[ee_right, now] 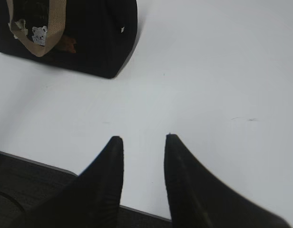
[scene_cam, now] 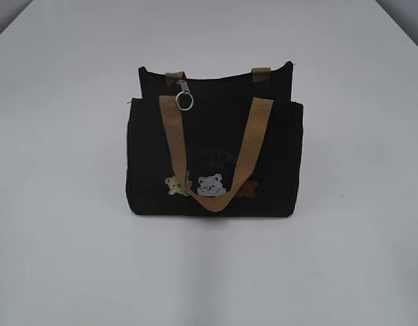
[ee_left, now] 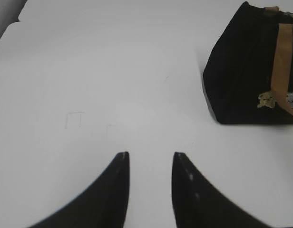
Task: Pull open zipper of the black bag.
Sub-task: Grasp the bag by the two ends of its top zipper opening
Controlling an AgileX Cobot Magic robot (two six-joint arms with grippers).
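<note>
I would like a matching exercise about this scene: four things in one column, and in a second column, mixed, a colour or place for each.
Column one:
1. black bag
2. front handle
3. zipper pull ring
4. left end effector

Column two:
A. tan, hanging in a loop down the front
B. silver, at the top edge, near the left rear handle end
C. standing upright on the white table
D. open and empty, above the bare table, to the left of the bag

Right pairs: 1-C, 2-A, 3-B, 4-D
</note>
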